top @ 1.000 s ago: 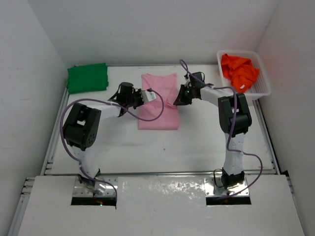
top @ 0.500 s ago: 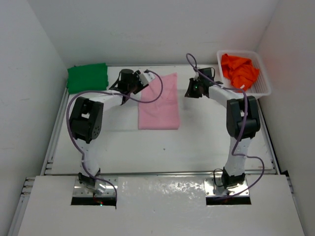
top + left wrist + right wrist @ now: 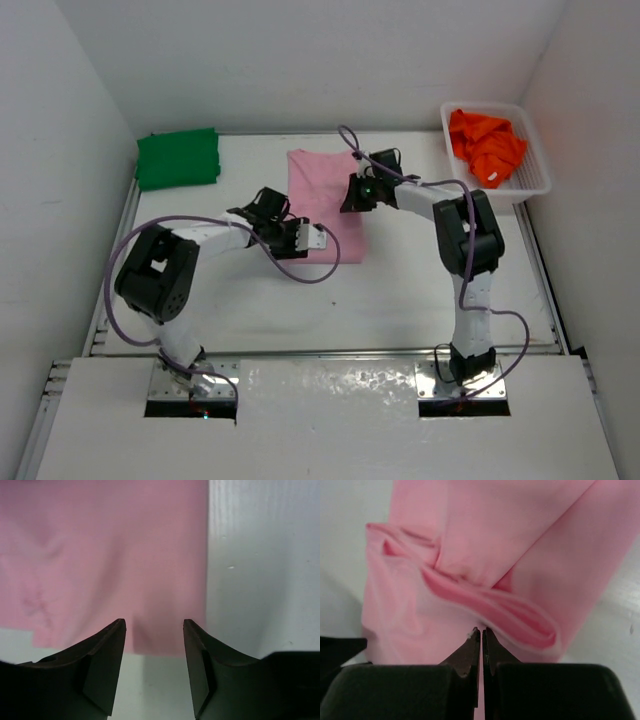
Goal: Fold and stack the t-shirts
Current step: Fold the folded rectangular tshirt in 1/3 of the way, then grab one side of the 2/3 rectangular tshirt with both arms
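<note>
The pale pink t-shirt (image 3: 322, 180) lies folded into a long strip at the table's middle. It also shows in the left wrist view (image 3: 110, 555) and the right wrist view (image 3: 470, 540). My left gripper (image 3: 314, 240) is open and empty, and the shirt's edge near a corner lies just past its tips (image 3: 154, 630). My right gripper (image 3: 349, 196) sits at the shirt's right edge. It is shut (image 3: 481, 630) with a raised fold of pink cloth at its tips. The green t-shirt (image 3: 178, 158) lies folded at the far left. The orange t-shirt (image 3: 485, 142) is crumpled in the basket.
The white lattice basket (image 3: 530, 186) stands at the far right corner. White walls close the table on the left, back and right. Purple cables loop from both arms over the table.
My left gripper has swung from the shirt's far left corner down to its near left part. My right gripper has moved left from the bare table onto the shirt's right edge.
</note>
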`<action>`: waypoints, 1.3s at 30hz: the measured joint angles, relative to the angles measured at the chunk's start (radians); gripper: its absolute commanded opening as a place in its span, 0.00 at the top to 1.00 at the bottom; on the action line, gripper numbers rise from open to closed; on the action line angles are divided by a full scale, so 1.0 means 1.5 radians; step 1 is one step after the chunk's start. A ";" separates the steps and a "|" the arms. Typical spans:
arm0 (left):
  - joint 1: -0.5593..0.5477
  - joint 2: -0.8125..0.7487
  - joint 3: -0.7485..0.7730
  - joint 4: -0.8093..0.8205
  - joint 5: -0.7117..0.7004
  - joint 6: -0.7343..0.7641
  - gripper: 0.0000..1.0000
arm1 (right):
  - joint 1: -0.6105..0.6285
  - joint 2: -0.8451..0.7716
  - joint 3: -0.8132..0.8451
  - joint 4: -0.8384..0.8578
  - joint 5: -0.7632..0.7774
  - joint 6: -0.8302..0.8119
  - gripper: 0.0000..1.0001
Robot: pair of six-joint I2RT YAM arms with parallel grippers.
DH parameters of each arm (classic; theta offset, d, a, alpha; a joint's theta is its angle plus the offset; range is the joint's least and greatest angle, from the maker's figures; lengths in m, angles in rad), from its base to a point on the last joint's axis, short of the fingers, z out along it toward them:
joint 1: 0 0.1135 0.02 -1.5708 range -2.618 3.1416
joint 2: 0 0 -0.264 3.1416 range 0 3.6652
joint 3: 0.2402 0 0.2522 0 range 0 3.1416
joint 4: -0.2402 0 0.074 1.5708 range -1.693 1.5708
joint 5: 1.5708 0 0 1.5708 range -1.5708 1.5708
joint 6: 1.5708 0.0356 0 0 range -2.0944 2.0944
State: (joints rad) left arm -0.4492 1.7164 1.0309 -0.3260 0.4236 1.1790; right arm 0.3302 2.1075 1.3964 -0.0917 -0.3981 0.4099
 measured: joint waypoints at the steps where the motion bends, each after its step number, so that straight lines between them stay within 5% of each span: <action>1: -0.005 0.010 -0.011 0.004 -0.002 -0.001 0.53 | -0.002 0.022 0.015 0.002 0.000 0.004 1.00; 14: -0.005 0.032 -0.059 0.111 -0.033 0.075 0.52 | -0.041 0.112 0.108 0.029 0.057 0.091 0.95; 19: -0.005 0.023 -0.051 0.093 -0.058 0.072 0.40 | -0.053 0.078 0.121 -0.033 0.098 0.061 0.51; 20: -0.005 0.016 -0.050 0.081 -0.064 0.079 0.24 | -0.054 0.054 0.107 -0.053 0.109 0.052 0.48; 23: -0.005 -0.025 -0.050 0.022 -0.071 0.111 0.22 | -0.054 -0.058 0.032 -0.098 0.125 0.034 0.34; 28: -0.011 -0.099 -0.102 -0.005 -0.067 0.162 0.28 | -0.039 -0.218 -0.099 -0.140 0.124 0.036 0.37; 39: -0.027 -0.043 -0.132 0.082 -0.106 0.149 0.40 | 0.012 -0.168 -0.242 -0.113 0.083 0.165 0.42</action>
State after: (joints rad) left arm -0.4904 1.6524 0.8330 -0.2024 0.2646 1.4029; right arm 0.3481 1.8549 1.0332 -0.2615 -0.2729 0.6579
